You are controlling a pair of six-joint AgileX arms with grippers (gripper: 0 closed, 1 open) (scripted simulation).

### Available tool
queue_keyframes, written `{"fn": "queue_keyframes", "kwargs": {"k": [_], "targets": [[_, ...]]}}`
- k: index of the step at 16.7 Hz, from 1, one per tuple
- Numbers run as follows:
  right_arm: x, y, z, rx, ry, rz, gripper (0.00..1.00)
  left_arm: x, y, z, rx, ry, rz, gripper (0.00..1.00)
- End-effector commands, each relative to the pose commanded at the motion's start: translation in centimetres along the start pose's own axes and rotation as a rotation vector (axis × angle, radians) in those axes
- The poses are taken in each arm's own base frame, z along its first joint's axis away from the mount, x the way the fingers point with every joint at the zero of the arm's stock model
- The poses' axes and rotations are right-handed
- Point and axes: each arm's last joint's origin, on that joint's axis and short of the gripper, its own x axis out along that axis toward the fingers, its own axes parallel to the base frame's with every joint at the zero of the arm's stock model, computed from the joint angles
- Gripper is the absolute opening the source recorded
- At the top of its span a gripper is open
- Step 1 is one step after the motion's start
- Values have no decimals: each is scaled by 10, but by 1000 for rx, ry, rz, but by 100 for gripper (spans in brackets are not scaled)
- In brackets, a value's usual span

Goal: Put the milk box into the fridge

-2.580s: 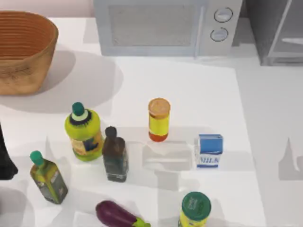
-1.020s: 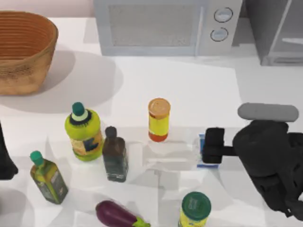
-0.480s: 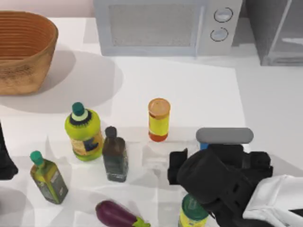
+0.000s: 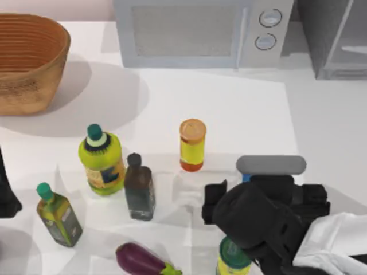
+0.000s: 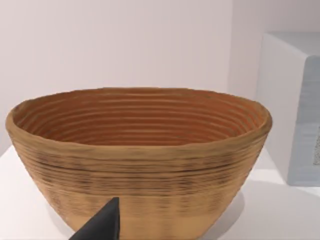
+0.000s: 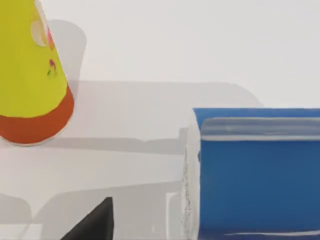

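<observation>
One dark fingertip [image 5: 102, 226] of the left gripper [image 5: 107, 231] is seen in the left wrist view, low in front of the basket [image 5: 140, 165]; how wide its fingers stand cannot be told. The left arm [image 4: 6, 197] is parked at the table's left edge and is cut off there.

One basket is counted, at the far left corner. Nearer the front, three bottles are grouped: an olive-green one [image 4: 57, 215], a round yellow-green one with a green cap [image 4: 101, 160] and a dark one [image 4: 139, 187]. One eggplant [image 4: 143, 260] lies at the front edge and is partly cut off. One yellow jar with an orange lid [image 4: 192, 144] stands upright near the middle. One microwave [image 4: 200, 31] with two knobs is set at the back.

The right gripper [image 4: 261, 197] is held low over the milk box [image 4: 245, 178], of which a blue sliver is left uncovered in the top view. In the right wrist view the milk box [image 6: 257, 170] is seen close up, upright on the table, with one fingertip [image 6: 95, 222] just beside it; whether the fingers are spread or closed cannot be told. A second jar, green-lidded [image 4: 234, 256], is half hidden under the right arm.

One fridge [image 4: 338, 40] stands at the back right corner, well apart from the milk box and cut off by the frame.
</observation>
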Motion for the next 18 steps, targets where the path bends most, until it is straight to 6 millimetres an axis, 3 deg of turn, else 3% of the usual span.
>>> {"fn": "queue_keyframes", "kwargs": {"k": [5, 13, 18], "targets": [[-6, -9, 5, -7, 5, -3, 100, 0, 0, 0, 0, 0, 0, 100], [48, 1, 1, 5, -2, 1, 100, 0, 0, 0, 0, 0, 0, 100], [52, 0, -1, 1, 4, 0, 100, 0, 0, 0, 0, 0, 0, 100]]}}
